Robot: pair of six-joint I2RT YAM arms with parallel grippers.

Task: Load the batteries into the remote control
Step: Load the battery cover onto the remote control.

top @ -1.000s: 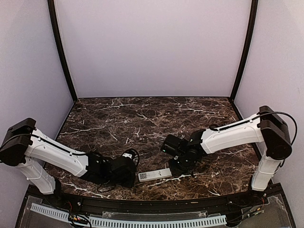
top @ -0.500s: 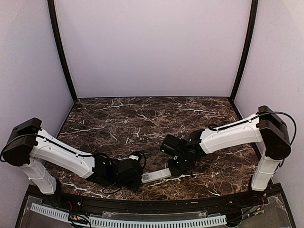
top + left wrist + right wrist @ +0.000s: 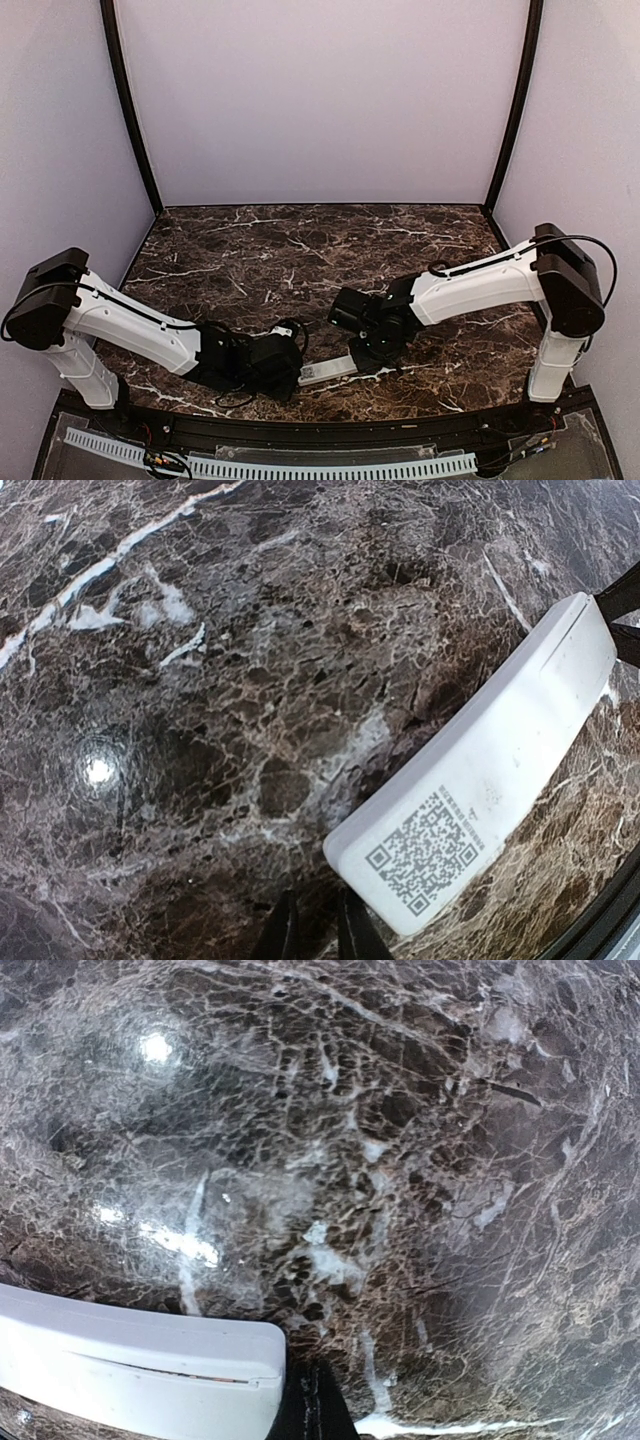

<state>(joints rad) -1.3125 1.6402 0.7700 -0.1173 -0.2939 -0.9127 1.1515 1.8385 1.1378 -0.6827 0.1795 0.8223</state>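
The remote control [image 3: 330,369] is a slim white bar lying back-up near the table's front edge. A QR code sticker shows on its end [image 3: 480,810]. My left gripper [image 3: 297,373] sits at that end. Its tips [image 3: 312,935] are a narrow gap apart with only marble between them, and the right one is close beside the remote's corner. My right gripper [image 3: 358,352] is at the other end. It is shut [image 3: 312,1410], with its tips against the remote's corner [image 3: 140,1370], where a cover seam shows. The batteries are out of view.
The dark marble table [image 3: 300,250] is enclosed by pale walls with black corner posts [image 3: 128,100]. A black rail and a white cable strip [image 3: 270,466] run along the front edge, just below the remote.
My left gripper has moved right up to the remote's QR end and narrowed slightly. The right gripper has shifted a little to the left along the remote's other end.
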